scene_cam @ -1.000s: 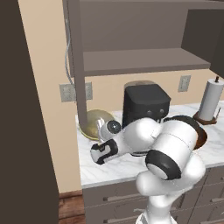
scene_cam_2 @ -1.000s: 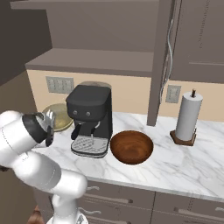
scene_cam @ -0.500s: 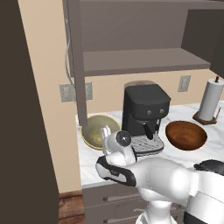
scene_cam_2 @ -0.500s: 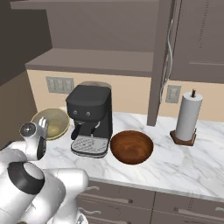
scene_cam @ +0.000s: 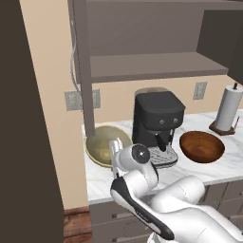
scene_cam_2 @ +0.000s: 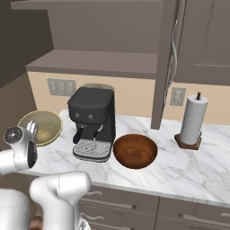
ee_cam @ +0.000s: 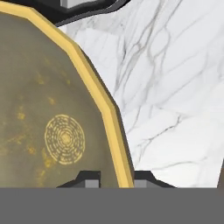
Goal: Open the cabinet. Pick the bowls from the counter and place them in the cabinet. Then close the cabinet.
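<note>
The cabinet [scene_cam: 156,66] on the wall stands open, its bare shelf [scene_cam_2: 94,60] showing. The pale olive-yellow bowl [scene_cam: 104,144] is held up off the counter at the left, with the reddish-brown bowl [scene_cam: 201,146] right of the coffee machine. My gripper [scene_cam: 114,146] is at the olive bowl's [scene_cam_2: 44,128] near right rim. In the hand view the yellow rim [ee_cam: 114,118] runs down between my two fingertips [ee_cam: 90,180], one inside the bowl and one outside. The gripper [ee_cam: 117,180] is closed on that rim, holding the bowl. The brown bowl [scene_cam_2: 134,150] lies untouched.
A black coffee machine [scene_cam: 156,124] stands between the bowls, close to my hand. A paper towel roll [scene_cam_2: 193,121] is at the right. The open doors [scene_cam: 81,71] [scene_cam_2: 165,63] stick out edge-on with silver handles. Grey drawers [scene_cam_2: 134,206] sit below.
The arm has folded down and the hand has lifted the olive bowl by its rim and drawn it back. Only the brown bowl stays in place. The base views stayed fixed.
</note>
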### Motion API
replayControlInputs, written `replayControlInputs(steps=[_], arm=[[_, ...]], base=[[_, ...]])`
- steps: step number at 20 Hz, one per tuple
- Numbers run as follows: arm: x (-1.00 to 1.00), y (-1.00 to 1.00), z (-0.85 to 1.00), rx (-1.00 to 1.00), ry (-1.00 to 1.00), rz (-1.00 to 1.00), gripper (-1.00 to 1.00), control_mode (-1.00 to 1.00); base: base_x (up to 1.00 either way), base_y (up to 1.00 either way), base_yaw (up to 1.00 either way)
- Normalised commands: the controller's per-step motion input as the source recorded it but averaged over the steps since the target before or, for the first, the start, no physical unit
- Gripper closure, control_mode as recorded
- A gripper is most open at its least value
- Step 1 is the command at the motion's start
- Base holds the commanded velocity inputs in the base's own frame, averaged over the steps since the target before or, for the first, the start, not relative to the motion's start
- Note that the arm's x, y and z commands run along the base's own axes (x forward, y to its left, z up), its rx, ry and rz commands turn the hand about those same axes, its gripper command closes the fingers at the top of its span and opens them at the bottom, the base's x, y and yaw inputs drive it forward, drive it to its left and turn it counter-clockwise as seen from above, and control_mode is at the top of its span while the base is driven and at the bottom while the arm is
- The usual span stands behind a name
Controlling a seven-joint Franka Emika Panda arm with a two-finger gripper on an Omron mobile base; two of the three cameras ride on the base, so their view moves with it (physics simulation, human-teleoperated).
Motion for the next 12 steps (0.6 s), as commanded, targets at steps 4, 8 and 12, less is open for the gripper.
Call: replayControlInputs(steps=[4,8,12], arm=[[-0.58,0.0,0.18,0.0,0.0,0.0,1.0,-1.0],[-0.56,0.0,0.35,0.0,0.0,-0.01,1.0,-1.0],[-0.61,0.0,0.76,0.0,-0.08,0.0,1.0,-1.0]], base=[[0.0,0.0,0.0],[0.0,0.0,0.0],[0.0,0.0,0.0]])
